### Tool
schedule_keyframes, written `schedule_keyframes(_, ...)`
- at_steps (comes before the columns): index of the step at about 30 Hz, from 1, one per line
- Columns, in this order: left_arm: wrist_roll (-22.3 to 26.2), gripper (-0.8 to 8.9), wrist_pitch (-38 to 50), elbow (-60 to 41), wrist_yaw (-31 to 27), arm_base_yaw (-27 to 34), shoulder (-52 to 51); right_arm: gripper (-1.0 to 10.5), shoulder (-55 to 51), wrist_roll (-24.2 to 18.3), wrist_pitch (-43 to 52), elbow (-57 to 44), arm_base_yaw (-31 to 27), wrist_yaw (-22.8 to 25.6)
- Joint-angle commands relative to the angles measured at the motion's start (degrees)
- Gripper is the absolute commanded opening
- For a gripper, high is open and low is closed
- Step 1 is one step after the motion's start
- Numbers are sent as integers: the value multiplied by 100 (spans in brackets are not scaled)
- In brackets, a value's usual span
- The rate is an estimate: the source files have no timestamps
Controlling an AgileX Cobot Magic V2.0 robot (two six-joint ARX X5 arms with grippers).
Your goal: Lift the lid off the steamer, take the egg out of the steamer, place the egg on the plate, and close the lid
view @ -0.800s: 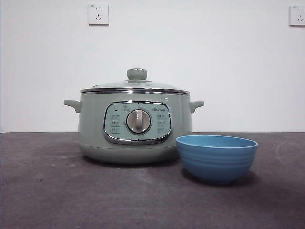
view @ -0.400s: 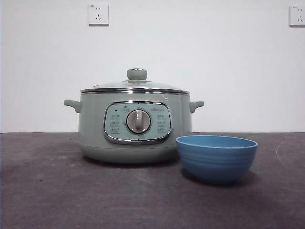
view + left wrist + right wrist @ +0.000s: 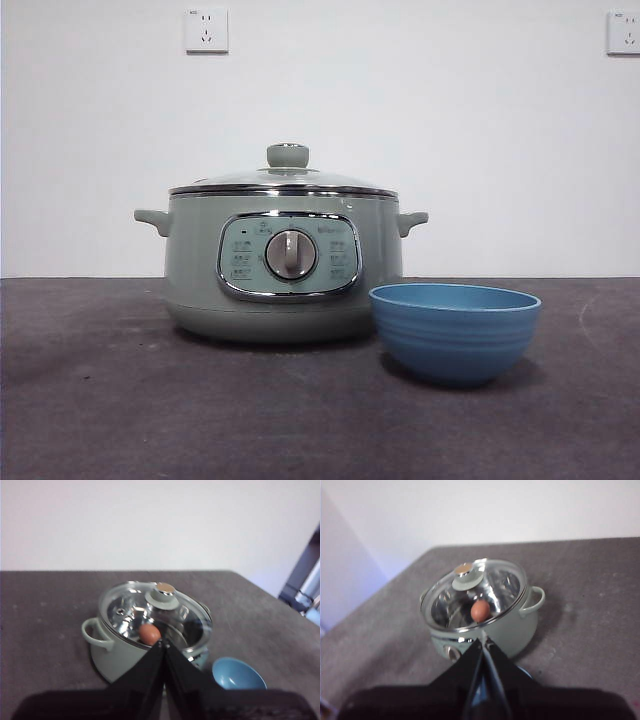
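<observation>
The pale green steamer (image 3: 283, 262) stands on the dark table, its glass lid (image 3: 285, 178) with the green knob (image 3: 287, 155) closed on it. Through the lid a brown egg (image 3: 149, 633) shows inside; it also shows in the right wrist view (image 3: 480, 610). A blue ribbed bowl (image 3: 455, 330) sits in front of the steamer to the right. No plate shows. My left gripper (image 3: 164, 642) is shut and empty, held back from the steamer (image 3: 130, 645). My right gripper (image 3: 484, 640) is shut and empty, also back from the steamer (image 3: 510, 625). Neither arm shows in the front view.
The dark table (image 3: 120, 400) spreads around the steamer. A white wall with two sockets (image 3: 206, 30) is behind. The table's edge shows in the right wrist view (image 3: 380, 595). The bowl appears in the left wrist view (image 3: 237, 675).
</observation>
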Motion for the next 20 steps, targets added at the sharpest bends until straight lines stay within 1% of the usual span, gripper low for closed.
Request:
schedule_keyframes(1, 570, -7, -463, 361, 195, 4, 310, -11, 393, -866, -721, 616, 94, -20)
schedule_keyframes(5, 986, -7, -1128, 787, 444, 4, 752, -11, 894, -1246, -1681, 1276, 332, -17)
schedule_keyframes(7, 1010, -7, -1292, 907, 498, 4, 909, -11, 1073, -1386, -2026, 1456, 472, -17)
schedule_keyframes(11, 1001, 4, -1300, 1008, 605, 4, 1088, 11, 1270, -1394, -2190, 1495, 673, -7)
schedule_keyframes(12, 997, 23, -1298, 1016, 629, 4, 1110, 14, 1300, -1392, -2214, 1495, 680, -2)
schedule_keyframes(13, 997, 87, -1300, 1025, 693, 4, 1126, 58, 1329, -1392, -2229, 1495, 686, 0)
schedule_keyframes(14, 984, 183, -1298, 1032, 750, 4, 1139, 146, 1349, -1392, -2229, 1495, 695, -2)
schedule_keyframes(15, 979, 279, -1292, 1036, 800, 4, 1154, 241, 1360, -1388, -2229, 1495, 702, -2)
schedule_keyframes(16, 979, 398, -1281, 1036, 859, 4, 1163, 354, 1364, -1386, -2229, 1495, 704, 0)
schedule_keyframes(17, 979, 489, -1279, 1036, 881, 2, 1163, 460, 1364, -1384, -2227, 1495, 704, -2)
schedule_keyframes(18, 981, 518, -1274, 1036, 876, 2, 1163, 535, 1364, -1384, -2223, 1495, 704, -4)
schedule_keyframes(19, 979, 516, -1266, 1036, 876, 2, 1172, 580, 1362, -1377, -2216, 1495, 704, -2)
schedule_keyframes(20, 979, 516, -1246, 1036, 881, 0, 1182, 582, 1362, -1368, -2214, 1495, 704, -4)
